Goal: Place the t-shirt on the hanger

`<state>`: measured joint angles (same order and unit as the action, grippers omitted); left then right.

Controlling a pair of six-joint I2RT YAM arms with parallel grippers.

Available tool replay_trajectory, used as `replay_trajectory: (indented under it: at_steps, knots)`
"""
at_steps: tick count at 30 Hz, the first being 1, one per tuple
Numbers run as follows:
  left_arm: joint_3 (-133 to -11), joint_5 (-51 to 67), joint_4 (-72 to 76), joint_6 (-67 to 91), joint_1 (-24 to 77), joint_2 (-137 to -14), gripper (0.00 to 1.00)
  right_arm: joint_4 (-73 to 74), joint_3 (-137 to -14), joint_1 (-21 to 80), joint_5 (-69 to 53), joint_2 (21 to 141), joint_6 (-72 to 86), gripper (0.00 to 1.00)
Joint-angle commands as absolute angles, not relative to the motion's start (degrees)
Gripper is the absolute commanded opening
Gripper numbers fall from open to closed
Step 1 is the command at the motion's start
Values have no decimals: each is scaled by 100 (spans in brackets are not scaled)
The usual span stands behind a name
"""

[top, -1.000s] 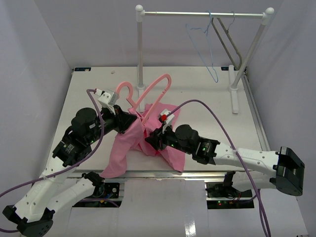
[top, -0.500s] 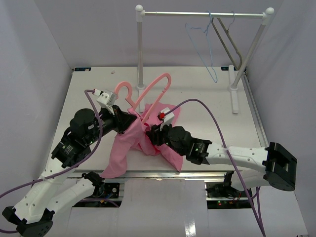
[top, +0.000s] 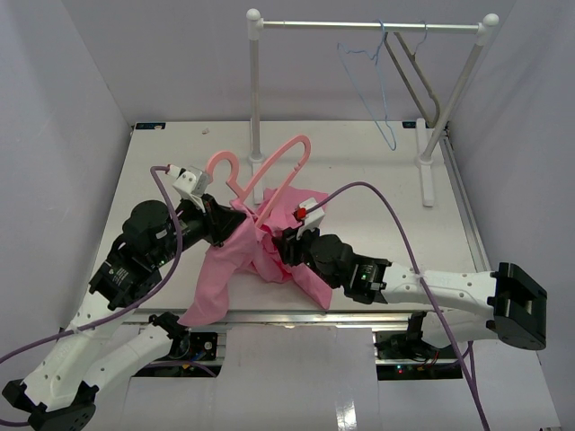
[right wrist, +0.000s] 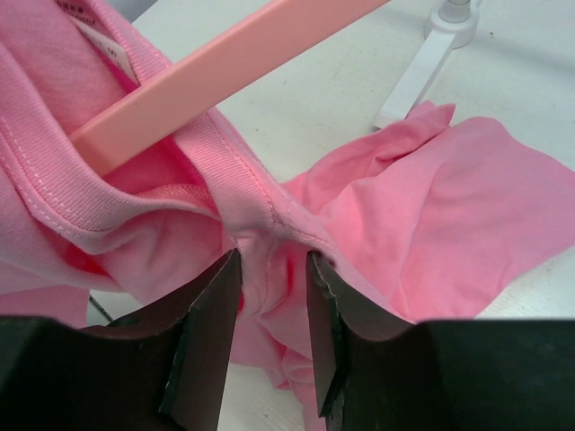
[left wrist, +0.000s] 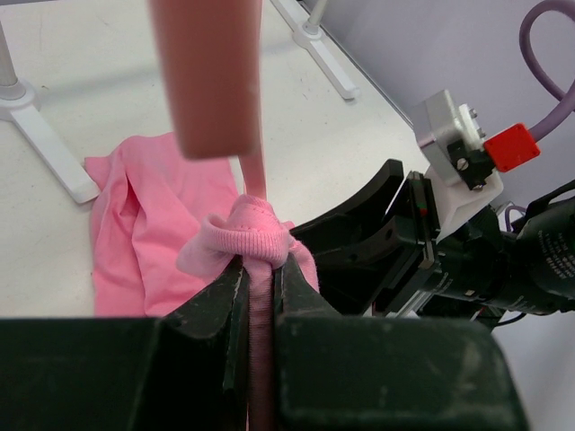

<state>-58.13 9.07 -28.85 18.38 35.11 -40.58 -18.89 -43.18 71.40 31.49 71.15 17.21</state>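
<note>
The pink hanger [top: 286,153] lies tilted mid-table, its lower end inside the neck of the pink t-shirt [top: 229,269], which is bunched toward the near edge. My left gripper [top: 232,215] is shut on the ribbed collar [left wrist: 252,229], just below the hanger's bar [left wrist: 208,81]. Close to its right, my right gripper [top: 286,244] has its jaws set round a thick fold of the t-shirt [right wrist: 449,197] under the collar seam. Cloth fills the gap at the right gripper [right wrist: 272,260]. The hanger's arm [right wrist: 225,58] crosses above it.
A white clothes rack [top: 368,26] stands at the back, carrying a thin blue wire hanger [top: 382,108] and a grey hanger [top: 413,81]. Its left post [top: 255,90] rises just behind the pink hanger, and its right foot [top: 427,171] rests on the table. Walls close in both sides.
The right arm's elbow has swung and its gripper has edged up toward the hanger, staying in the cloth. The left gripper has kept its hold and drifted slightly left.
</note>
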Motion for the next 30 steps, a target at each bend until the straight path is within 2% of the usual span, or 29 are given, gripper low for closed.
replay_trajectory:
  at_steps: [1,16,18,19,20,22,30]
  knots:
    - [-6161,1096,-2921,1719,3531,-3855,0,-1983,-4347,7165,3425,6890,1565,40]
    - [-5968,1400,-2724,1821,3524,-3788,0,-2678,-4167,7199,2838,7388,1641,38]
    - [-5977,1451,-2711,1855,3529,-3783,0,-2640,-4175,7207,2954,7467,1732,35]
    - [-5991,1489,-2712,1855,3533,-3774,0,-2591,-4175,7204,3085,7477,1765,29]
    - [-6000,1528,-2722,1841,3533,-3764,0,-2522,-4175,7199,3281,7472,1794,18]
    - [-6040,1662,-2785,1749,3525,-3693,0,-2372,-4147,7143,3663,7307,1800,8]
    - [-6198,2427,-3305,1271,3524,-3679,0,-1871,-3922,5652,2755,6105,1774,8]
